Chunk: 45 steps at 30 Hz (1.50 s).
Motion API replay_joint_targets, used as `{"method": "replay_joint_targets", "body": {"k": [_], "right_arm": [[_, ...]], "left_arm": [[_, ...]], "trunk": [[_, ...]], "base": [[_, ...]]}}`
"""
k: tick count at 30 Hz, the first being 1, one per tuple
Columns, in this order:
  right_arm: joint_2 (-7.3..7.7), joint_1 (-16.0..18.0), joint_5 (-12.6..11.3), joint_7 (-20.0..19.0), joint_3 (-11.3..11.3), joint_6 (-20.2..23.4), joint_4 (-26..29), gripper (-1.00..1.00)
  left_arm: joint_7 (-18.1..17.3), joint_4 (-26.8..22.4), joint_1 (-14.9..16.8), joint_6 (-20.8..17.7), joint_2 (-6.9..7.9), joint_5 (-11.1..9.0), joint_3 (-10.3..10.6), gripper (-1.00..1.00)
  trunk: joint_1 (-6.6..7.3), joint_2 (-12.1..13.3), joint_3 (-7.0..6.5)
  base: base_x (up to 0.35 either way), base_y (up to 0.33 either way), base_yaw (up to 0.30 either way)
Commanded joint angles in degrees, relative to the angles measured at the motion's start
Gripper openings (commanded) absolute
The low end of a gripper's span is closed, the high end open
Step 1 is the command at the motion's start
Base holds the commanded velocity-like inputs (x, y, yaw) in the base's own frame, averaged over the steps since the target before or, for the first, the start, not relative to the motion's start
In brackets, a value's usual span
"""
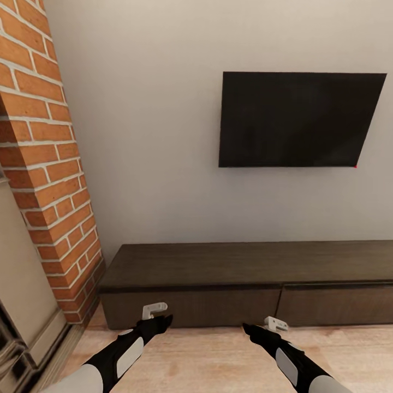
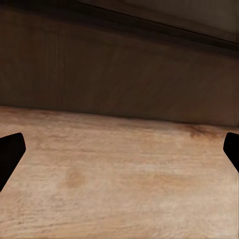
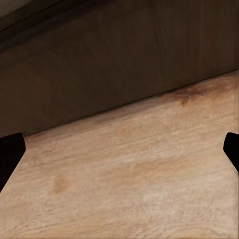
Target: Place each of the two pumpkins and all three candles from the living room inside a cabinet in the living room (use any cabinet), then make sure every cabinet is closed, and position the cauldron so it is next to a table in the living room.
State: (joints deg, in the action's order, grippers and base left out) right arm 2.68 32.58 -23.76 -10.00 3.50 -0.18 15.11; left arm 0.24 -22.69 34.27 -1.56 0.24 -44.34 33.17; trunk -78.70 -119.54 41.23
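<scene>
The cabinet [image 1: 245,284] stands against the wall [image 1: 153,136], running off to the right. A television [image 1: 297,119] hangs on that wall above it, toward the right. A brick column [image 1: 46,158] rises just left of the cabinet's end. The floor [image 1: 218,360] lies before the drawer fronts, and both arms reach low over it, the left gripper [image 1: 155,310] and right gripper [image 1: 274,324] just short of the cabinet's front.

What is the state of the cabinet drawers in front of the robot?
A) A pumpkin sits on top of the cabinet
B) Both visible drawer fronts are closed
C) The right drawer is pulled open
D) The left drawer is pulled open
B: in the head view both drawer fronts of the cabinet sit flush, with no beige interior showing, and its top is bare.
</scene>
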Motion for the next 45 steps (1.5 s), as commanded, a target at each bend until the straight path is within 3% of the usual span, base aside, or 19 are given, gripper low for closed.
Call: {"method": "replay_joint_targets", "body": {"k": [1, 34, 36, 37, 43, 44, 45], "right_arm": [[0.05, 0.0, -0.6, -0.1, 0.4, 0.0, 0.0, 1.0], [0.21, 0.0, -0.8, -0.4, 0.0, -0.7, 0.1, 1.0], [0.3, 0.0, -1.2, -1.3, -1.3, -0.8, 0.1, 1.0], [0.58, 0.0, -2.2, -3.4, -3.9, -0.8, 0.1, 1.0], [3.17, 0.0, -6.2, -13.7, -14.5, -0.4, -0.2, 1.0], [3.8, 0.0, -7.4, -16.4, -18.0, -0.4, -0.4, 1.0], [3.98, 0.0, -8.0, -17.4, -19.6, -0.3, -0.5, 1.0]], "left_arm": [[0.0, -0.1, 0.0, -0.1, 0.03, -0.3, 0.1, 1.0], [0.0, -0.7, 0.1, 0.3, 0.09, -0.3, 0.1, 1.0], [-0.1, -0.8, 0.1, 0.3, 0.15, -0.3, 0.1, 1.0], [-0.2, -1.2, 0.1, 0.3, 0.2, -0.4, 0.1, 1.0], [-0.2, -2.6, 0.0, 0.3, 0.31, -0.4, 0.1, 1.0], [-0.1, -2.9, 0.0, 0.3, 0.33, -0.3, 0.1, 1.0], [-0.1, -3.0, 0.0, 0.4, 0.34, -0.3, 0.1, 1.0]], "trunk": [[-0.01, 0.0, 0.06], [-0.01, 0.0, 0.06], [-0.01, 0.0, 0.06], [-0.01, 0.0, 0.06], [-0.01, 0.0, 0.06], [-0.01, 0.0, 0.06], [-0.01, 0.0, 0.06]], "base": [[0.126, -0.101, 0.0], [0.014, -0.081, 0.0], [0.0, -0.005, 0.0], [0.0, -0.003, 0.0], [0.0, -0.001, 0.0], [0.0, 0.0, 0.0], [0.0, 0.0, 0.0]]}}
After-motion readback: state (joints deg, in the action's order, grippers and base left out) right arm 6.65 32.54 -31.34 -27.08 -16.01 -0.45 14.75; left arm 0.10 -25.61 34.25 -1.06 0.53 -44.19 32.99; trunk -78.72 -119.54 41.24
